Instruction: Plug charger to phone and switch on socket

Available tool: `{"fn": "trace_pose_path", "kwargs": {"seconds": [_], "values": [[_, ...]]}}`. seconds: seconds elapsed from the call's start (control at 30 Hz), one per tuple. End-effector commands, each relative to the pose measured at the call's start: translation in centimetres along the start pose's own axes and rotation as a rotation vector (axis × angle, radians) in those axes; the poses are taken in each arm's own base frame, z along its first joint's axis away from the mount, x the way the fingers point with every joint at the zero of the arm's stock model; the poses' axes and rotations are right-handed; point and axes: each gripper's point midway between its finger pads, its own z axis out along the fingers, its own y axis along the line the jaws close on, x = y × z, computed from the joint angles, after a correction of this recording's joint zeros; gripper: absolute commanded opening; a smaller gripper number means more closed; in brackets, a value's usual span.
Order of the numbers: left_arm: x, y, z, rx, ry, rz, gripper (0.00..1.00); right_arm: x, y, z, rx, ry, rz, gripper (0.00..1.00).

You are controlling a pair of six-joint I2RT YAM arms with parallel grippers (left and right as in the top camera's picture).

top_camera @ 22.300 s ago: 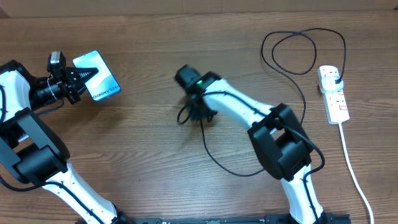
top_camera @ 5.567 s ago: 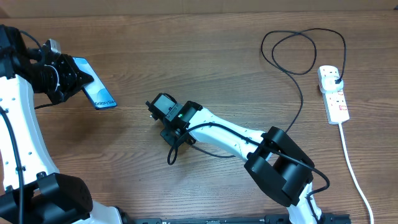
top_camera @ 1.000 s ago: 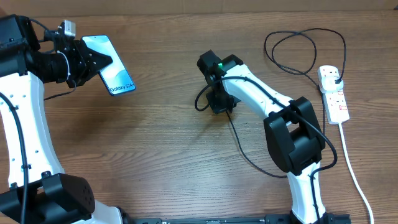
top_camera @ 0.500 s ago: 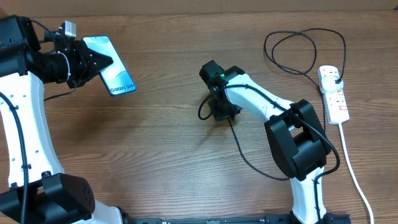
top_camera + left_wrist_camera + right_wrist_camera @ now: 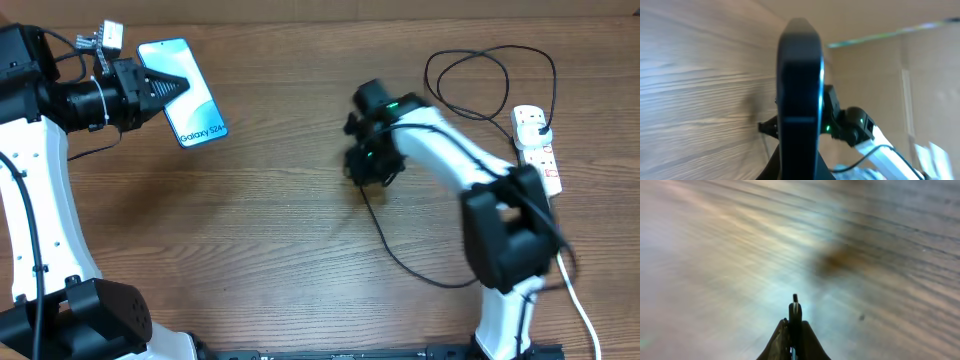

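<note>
**Overhead:** At the far left of the table, the left claw is clamped on the phone, whose lit blue screen faces up toward the camera. Mid-table, well apart from the phone, the right claw points down at the wood with its jaws drawn together on the charger. The thin black cable runs from that claw toward the near edge and passes under the arm. It coils in a loop at the far right and ends in a black plug seated in the end of the socket. The socket lies along the right side, with its thick white cord trailing toward the near edge.

**Left wrist:** The phone fills the centre edge-on, a dark slab gripped from below. Behind it stands the right arm (a green light glows on it), above the wood grain of the table.

**Right wrist:** The picture is heavily blurred. The right claw shows as two dark fingers pressed close at the bottom centre. A slim tip pokes out between them, which appears to be the connector end of the charger. It points at the bare table beyond.
</note>
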Motion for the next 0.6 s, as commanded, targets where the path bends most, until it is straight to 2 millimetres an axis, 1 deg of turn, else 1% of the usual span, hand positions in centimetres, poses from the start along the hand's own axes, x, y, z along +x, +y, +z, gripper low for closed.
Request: {"fn": "trace_pose_path", "kwargs": {"seconds": [0.0,0.1,0.17,0.23,0.37,0.47,0.57], "values": [[0.6,-5.3,-1.3,0.246,0.008,0.123,0.05,-0.8,5.8,-8.6,-0.363,-0.183,-0.153,0.04],[1.0,-7.1,-1.8,0.35,0.014,0.17,0.05,0.0,7.4,-12.2,-0.508,-0.237,-0.21,0.04],[1.3,-8.0,-2.2,0.403,0.014,0.196,0.05,1.2,9.1,-14.4,-0.635,-0.259,-0.284,0.04],[1.5,-8.6,-2.5,0.43,0.016,0.202,0.05,2.4,10.6,-15.9,-0.747,-0.27,-0.344,0.04],[2.0,-9.4,-2.6,0.437,0.021,0.213,0.05,3.9,12.7,-18.0,-0.917,-0.308,-0.442,0.04],[2.5,-10.2,-2.8,0.441,0.023,0.232,0.05,4.5,13.6,-19.3,-1.006,-0.345,-0.482,0.04],[3.0,-10.8,-3.1,0.438,0.023,0.234,0.05,4.6,14.2,-20.4,-1.073,-0.377,-0.492,0.04]]}}
